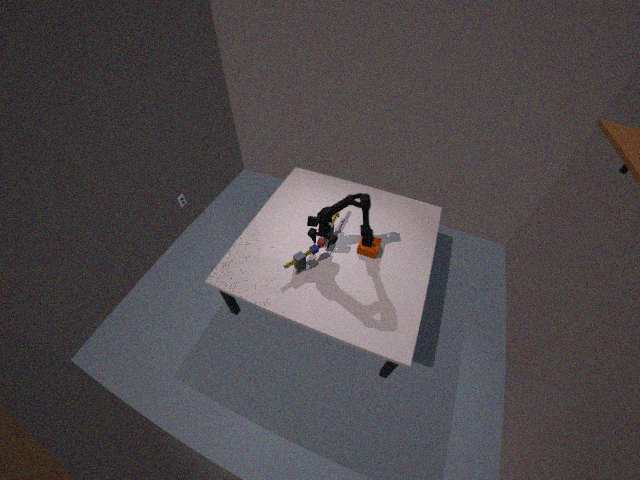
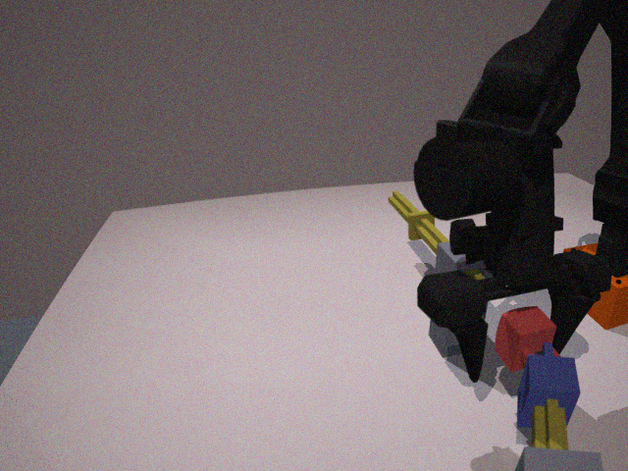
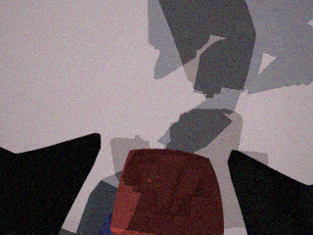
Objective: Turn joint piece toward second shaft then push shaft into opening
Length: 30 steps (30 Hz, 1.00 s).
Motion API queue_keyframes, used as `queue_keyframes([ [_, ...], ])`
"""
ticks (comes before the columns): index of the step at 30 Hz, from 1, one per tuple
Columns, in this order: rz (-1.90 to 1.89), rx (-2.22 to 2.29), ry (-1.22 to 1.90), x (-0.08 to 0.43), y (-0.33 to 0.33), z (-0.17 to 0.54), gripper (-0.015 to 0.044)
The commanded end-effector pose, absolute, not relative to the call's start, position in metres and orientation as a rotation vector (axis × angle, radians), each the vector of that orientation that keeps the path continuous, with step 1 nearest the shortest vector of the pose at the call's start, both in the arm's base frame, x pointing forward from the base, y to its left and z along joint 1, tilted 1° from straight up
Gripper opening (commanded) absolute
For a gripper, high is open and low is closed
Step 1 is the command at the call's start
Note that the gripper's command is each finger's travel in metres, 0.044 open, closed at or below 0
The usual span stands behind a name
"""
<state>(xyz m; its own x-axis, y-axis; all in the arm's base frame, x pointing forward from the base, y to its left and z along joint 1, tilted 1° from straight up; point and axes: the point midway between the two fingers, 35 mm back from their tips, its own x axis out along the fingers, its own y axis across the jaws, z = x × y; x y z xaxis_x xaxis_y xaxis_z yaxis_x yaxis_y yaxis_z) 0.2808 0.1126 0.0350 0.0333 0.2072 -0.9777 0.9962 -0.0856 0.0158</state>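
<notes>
The red joint piece (image 1: 321, 241) (image 2: 528, 332) (image 3: 171, 196) sits on a blue hinge part (image 1: 314, 249) (image 2: 548, 388) at the end of the first yellow shaft (image 1: 288, 264) (image 2: 549, 428). That shaft runs through a grey block (image 1: 299, 260) (image 2: 562, 460). My gripper (image 2: 517, 366) (image 3: 167, 149) is open, pointing down, with one finger on each side of the red piece and gaps visible in the wrist view. The second yellow shaft (image 1: 336, 217) (image 2: 401, 203), with a collar, runs through another grey block (image 2: 447, 257). Its end near the joint is hidden behind the gripper.
The arm rises from its orange base (image 1: 369, 248) (image 2: 610, 306) on the white table (image 1: 258, 253) (image 2: 202, 329). The wrist and its camera hang over the red piece. Dark shadows lie around the fingers and blocks.
</notes>
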Motion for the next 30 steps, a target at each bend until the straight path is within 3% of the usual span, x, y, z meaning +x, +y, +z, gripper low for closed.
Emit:
queue_keyframes([
  [1, -1.146, 1.439, 1.301, 0.281, 0.112, 0.035, 0.0440],
  [18, -1.341, 1.125, 1.004, 0.279, 0.116, 0.063, 0.0440],
  [30, -1.285, 1.067, 1.057, 0.281, 0.117, 0.071, 0.0440],
])
